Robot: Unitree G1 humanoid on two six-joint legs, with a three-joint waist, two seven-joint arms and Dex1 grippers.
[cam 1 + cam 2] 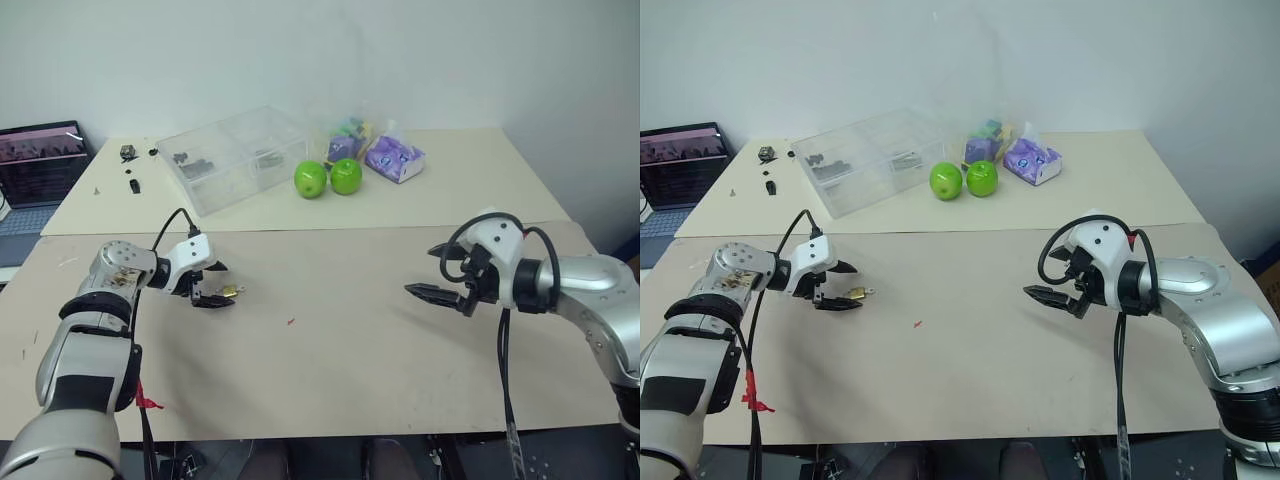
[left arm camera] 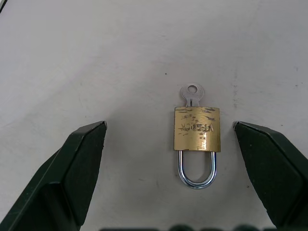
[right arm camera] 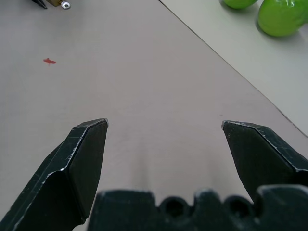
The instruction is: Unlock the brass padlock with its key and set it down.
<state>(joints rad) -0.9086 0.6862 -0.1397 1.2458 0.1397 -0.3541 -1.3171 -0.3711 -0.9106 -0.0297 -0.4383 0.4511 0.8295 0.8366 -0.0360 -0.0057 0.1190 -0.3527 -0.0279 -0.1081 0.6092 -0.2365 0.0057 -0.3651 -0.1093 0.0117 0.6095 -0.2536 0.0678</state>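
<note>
The brass padlock (image 2: 197,129) lay flat on the beige table (image 1: 340,370) with its key (image 2: 192,95) in the keyhole, the key's round bow sticking out of the end opposite the shackle (image 2: 197,169). In the left wrist view the silvery shackle looked seated in the body, both legs running into the brass.

The left gripper (image 1: 213,292) stood wide open around the padlock — one black finger (image 2: 72,168) well off to one side of it, the other finger (image 2: 274,168) just beside it on the opposite side, neither one touching brass or key. It held nothing.

The right gripper (image 1: 432,272) hung well apart from the padlock, across the table on the robot's right, its two fingers spread just as wide and empty; bare tabletop showed between them in the right wrist view.

A small red speck (image 1: 291,322) sat on the table between the padlock and the right gripper, nearer the padlock. Beyond the padlock, on the farther table, stood a clear plastic box (image 1: 235,155), and past that two green apples (image 1: 328,178) side by side — a purple packet (image 1: 394,158) lay just beyond them.
</note>
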